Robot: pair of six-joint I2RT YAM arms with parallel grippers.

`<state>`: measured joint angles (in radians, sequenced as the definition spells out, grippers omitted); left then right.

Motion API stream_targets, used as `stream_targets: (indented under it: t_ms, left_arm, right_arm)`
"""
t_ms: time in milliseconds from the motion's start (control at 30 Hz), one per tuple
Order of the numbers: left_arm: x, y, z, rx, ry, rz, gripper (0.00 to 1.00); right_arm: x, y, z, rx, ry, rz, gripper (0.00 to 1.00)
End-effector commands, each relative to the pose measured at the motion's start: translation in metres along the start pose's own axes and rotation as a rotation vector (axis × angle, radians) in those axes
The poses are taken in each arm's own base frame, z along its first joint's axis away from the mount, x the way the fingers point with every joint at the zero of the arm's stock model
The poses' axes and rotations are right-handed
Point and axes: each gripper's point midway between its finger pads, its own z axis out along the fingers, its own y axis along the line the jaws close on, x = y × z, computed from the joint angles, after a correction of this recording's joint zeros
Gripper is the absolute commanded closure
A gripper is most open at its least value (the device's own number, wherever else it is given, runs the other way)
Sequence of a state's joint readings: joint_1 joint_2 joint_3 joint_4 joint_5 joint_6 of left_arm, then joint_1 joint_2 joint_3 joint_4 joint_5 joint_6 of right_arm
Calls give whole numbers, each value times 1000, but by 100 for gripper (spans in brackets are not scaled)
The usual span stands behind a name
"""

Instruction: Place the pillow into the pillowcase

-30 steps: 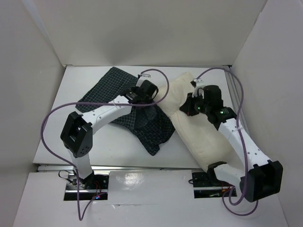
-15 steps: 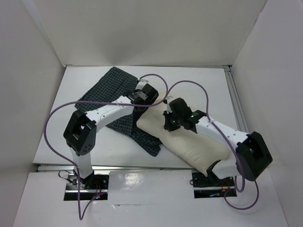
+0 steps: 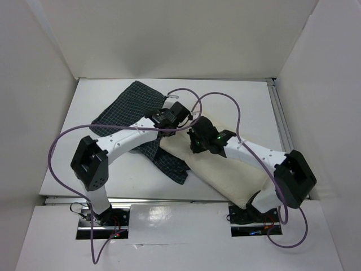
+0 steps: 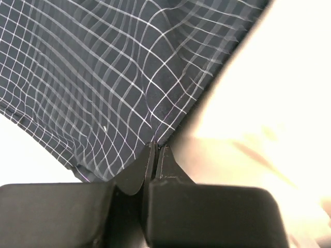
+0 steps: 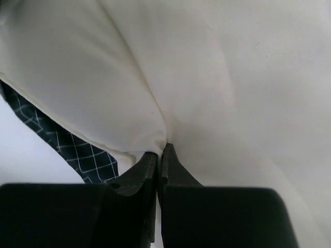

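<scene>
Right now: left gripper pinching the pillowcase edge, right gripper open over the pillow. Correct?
Not quite. The right gripper is not open: the right wrist view shows its jaws shut on a pinch of the pillow. The rest holds: the left gripper is pinching the pillowcase edge.

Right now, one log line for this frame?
left gripper shut on pillowcase | right gripper shut on pillow | pillow overlaps pillowcase, not inside

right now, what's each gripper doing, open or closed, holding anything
Left gripper: closed, pinching the edge of the checked pillowcase.
Right gripper: closed, pinching a fold of the cream pillow.
</scene>
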<state>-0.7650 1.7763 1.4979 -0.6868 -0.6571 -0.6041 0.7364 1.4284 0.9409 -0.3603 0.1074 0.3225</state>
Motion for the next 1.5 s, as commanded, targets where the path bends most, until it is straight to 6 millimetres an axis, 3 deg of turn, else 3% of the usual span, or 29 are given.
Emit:
stream_targets:
  t_ms: [0, 33, 167, 233, 333, 367, 400, 433, 467, 533, 567, 667, 700, 733, 767, 800, 900, 933, 967, 1000, 1033, 1067, 1100, 1133, 1233, 1333, 1367, 1467]
  left_arm:
    - [-2, -1, -27, 37, -29, -33, 100]
    - [-4, -3, -32, 49, -37, -44, 100]
    - [9, -8, -36, 46, -8, -21, 100]
    - [13, 1, -36, -10, 10, -28, 100]
    - [13, 3, -35, -28, 12, -33, 100]
    - [17, 6, -33, -42, 15, -24, 100]
    - [20, 6, -32, -46, 20, -35, 100]
    - [21, 9, -32, -62, 23, -37, 100]
    - [25, 15, -29, -81, 38, -46, 100]
    - [34, 22, -24, -97, 66, -48, 100]
    - [32, 22, -23, -84, 64, -68, 100]
    - [39, 17, -21, -57, 78, -87, 100]
    - [40, 15, -21, -46, 87, -88, 100]
    - [41, 14, -22, -40, 92, -99, 100]
    - [41, 14, -22, -40, 92, -99, 100]
    - [41, 13, -22, -40, 92, -108, 100]
    - [45, 14, -20, -46, 99, -113, 100]
    - [45, 14, -20, -46, 99, -112, 100]
    - [49, 15, -19, -51, 106, -106, 100]
    - [50, 14, -19, -43, 113, -107, 100]
    - [53, 15, -18, -48, 119, -100, 100]
    - [56, 14, -16, -54, 125, -106, 100]
    - [55, 17, -14, -60, 127, -112, 100]
    - [63, 19, -11, -76, 145, -105, 100]
    - [72, 21, -8, -92, 162, -115, 100]
    - [86, 29, -5, -120, 199, -129, 100]
    - [88, 32, -7, -120, 199, -129, 100]
    - [91, 41, -15, -138, 195, -157, 100]
  right_arm:
    - [-69, 24, 3, 40, -185, 115, 100]
    - [-72, 21, 7, 95, -200, 128, 100]
    - [-88, 44, 17, 116, -251, 152, 100]
    - [-101, 45, 14, 141, -279, 228, 100]
    - [-103, 46, 6, 113, -300, 246, 100]
    - [-116, 61, -12, 9, -353, 259, 100]
    - [-102, 61, -13, -24, -339, 254, 100]
    - [-106, 65, -23, -65, -366, 262, 100]
    - [-112, 65, -47, -105, -406, 286, 100]
    - [-113, 61, -60, -142, -440, 282, 100]
    - [-120, 72, -76, -235, -462, 281, 100]
    - [-124, 96, -84, -385, -466, 233, 100]
    - [-112, 100, -65, -385, -408, 207, 100]
    - [-121, 109, -64, -410, -406, 192, 100]
    - [-115, 116, -54, -415, -370, 179, 100]
    - [-102, 118, -29, -378, -314, 171, 100]
    - [-82, 139, -3, -395, -290, 142, 100]
    - [-80, 148, -5, -437, -306, 124, 100]
    - [-50, 154, 2, -467, -278, 100, 100]
    - [-62, 173, -13, -569, -398, 72, 100]
    - [-51, 178, -14, -606, -421, 29, 100]
    - [-28, 173, -11, -626, -407, 17, 100]
    - [-32, 184, -25, -710, -470, 8, 100]
    - [-29, 183, -26, -725, -493, -10, 98]
    - [-22, 180, -32, -740, -508, -62, 75]
    - [-32, 170, -36, -651, -486, -61, 39]
    - [-38, 166, -41, -623, -499, -71, 17]
    - [-55, 131, -52, -476, -514, -11, 0]
